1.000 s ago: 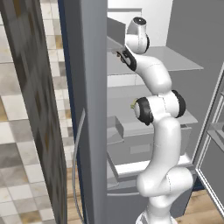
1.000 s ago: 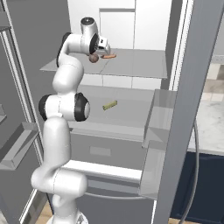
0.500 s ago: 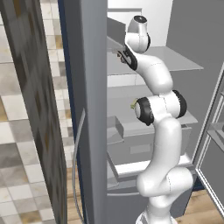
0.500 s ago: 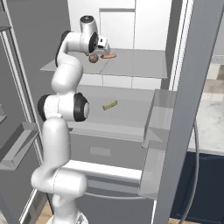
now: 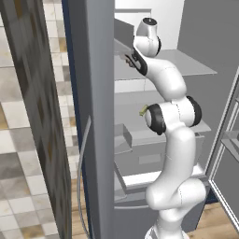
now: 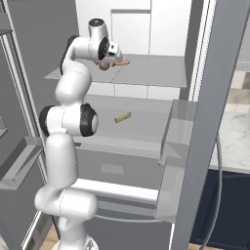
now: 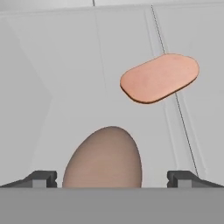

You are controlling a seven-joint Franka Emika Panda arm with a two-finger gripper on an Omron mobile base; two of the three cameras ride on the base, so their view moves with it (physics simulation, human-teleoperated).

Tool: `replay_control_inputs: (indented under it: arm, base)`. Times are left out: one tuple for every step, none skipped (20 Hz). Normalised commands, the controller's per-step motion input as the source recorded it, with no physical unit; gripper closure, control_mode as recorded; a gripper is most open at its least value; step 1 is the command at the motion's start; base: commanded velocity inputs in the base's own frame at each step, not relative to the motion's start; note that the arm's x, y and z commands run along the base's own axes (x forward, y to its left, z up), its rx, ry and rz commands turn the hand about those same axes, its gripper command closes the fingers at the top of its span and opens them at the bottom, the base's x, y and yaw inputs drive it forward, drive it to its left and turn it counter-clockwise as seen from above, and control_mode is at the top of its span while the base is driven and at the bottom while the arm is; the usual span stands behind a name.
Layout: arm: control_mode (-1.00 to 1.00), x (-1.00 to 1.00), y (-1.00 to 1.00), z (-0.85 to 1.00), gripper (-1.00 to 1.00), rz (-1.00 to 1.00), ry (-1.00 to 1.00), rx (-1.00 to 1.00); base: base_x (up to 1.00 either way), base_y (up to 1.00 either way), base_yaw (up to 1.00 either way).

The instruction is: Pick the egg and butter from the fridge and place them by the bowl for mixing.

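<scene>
A brown egg (image 7: pixel 103 157) lies on the fridge's (image 5: pixel 100 116) upper shelf (image 6: pixel 151 73). In the hand view it sits right between my gripper's (image 7: pixel 111 179) two dark fingertips (image 7: pixel 41 178), which stand wide apart and clear of its sides. From the right base view the gripper (image 6: pixel 108 61) hovers over the egg (image 6: pixel 103 65), open. The butter (image 6: pixel 122 117), a small yellow-olive stick, rests on the shelf below; its tip (image 5: pixel 143 111) peeks out beside my elbow in the left base view. The bowl is out of view.
A flat orange-brown oblong (image 7: pixel 159 78) lies just behind the egg on the same shelf (image 6: pixel 123 62). The open fridge door with its bins (image 6: pixel 171 161) stands at the right. Grey drawers (image 6: pixel 112 168) sit under the lower shelf.
The hand has edged slightly back toward my base, over the egg. The jaws stay wide open, and the egg and butter have not moved.
</scene>
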Motion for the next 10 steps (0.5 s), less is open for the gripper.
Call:
replay_control_inputs:
  arm:
    - [-1.0, 0.0, 0.0, -0.24, -1.0, 0.0, 0.0, 0.0]
    - [-1.0, 0.0, 0.0, -0.31, -1.0, 0.0, 0.0, -0.01]
    - [-1.0, 0.0, 0.0, -0.31, -1.0, 0.0, 0.0, -0.02]
    - [-1.0, 0.0, 0.0, -0.35, -1.0, 0.0, 0.0, -0.02]
    - [-1.0, 0.0, 0.04, -0.41, -1.0, 0.0, 0.0, -0.03]
    - [-1.0, 0.0, 0.09, -0.46, -1.0, 0.0, 0.0, -0.04]
    - [-1.0, 0.0, 0.1, -0.44, -1.0, 0.0, 0.0, -0.04]
    - [-1.0, 0.0, 0.11, -0.39, -1.0, 0.0, -0.03, -0.03]
    - [-1.0, 0.11, 0.08, -0.26, -1.0, 0.0, -0.06, 0.0]
    - [-1.0, 0.24, 0.04, -0.16, -1.0, 0.0, -0.08, 0.0]
  base:
    - [0.0, 0.0, 0.0]
    - [0.0, 0.0, 0.0]
    - [0.0, 0.0, 0.0]
    - [0.0, 0.0, 0.0]
    - [0.0, 0.0, 0.0]
    - [0.0, 0.0, 0.0]
    - [0.0, 0.0, 0.0]
    - [0.0, 0.0, 0.0]
    - [0.0, 0.0, 0.0]
    - [0.0, 0.0, 0.0]
